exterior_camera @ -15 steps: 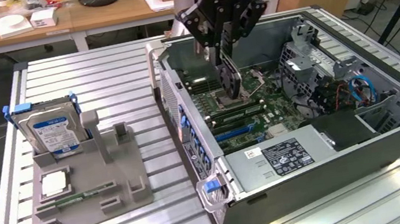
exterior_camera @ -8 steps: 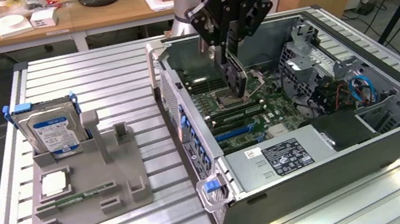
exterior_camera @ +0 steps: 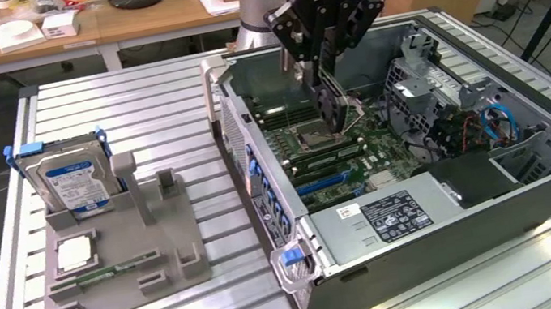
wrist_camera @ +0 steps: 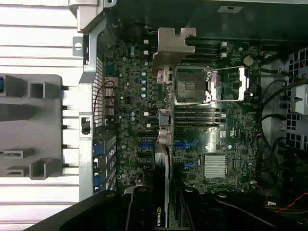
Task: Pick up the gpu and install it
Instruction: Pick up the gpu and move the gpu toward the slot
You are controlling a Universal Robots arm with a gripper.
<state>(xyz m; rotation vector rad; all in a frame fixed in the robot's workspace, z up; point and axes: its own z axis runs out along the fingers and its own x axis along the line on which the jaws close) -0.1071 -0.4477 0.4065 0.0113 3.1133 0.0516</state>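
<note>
My gripper [exterior_camera: 322, 74] hangs over the open computer case [exterior_camera: 255, 166], shut on the gpu [exterior_camera: 333, 109]. The gpu is a thin black card held on edge, pointing down toward the green motherboard [exterior_camera: 364, 162]. It floats above the board near the CPU socket [exterior_camera: 315, 136], apart from it. The wrist view looks along the card's edge: the gpu [wrist_camera: 162, 149] runs from my gripper [wrist_camera: 163, 211] out to its silver end bracket [wrist_camera: 172, 45]. It lies over the board beside the blue slots [wrist_camera: 185, 144] and the socket [wrist_camera: 192, 86].
A grey holder [exterior_camera: 159, 254] sits on the slatted table at the exterior view's left. It carries a silver hard drive [exterior_camera: 69, 179] standing upright, a small chip [exterior_camera: 74, 252] and a green memory stick [exterior_camera: 107, 271]. Cables and a drive cage [exterior_camera: 467, 122] fill the case's far side.
</note>
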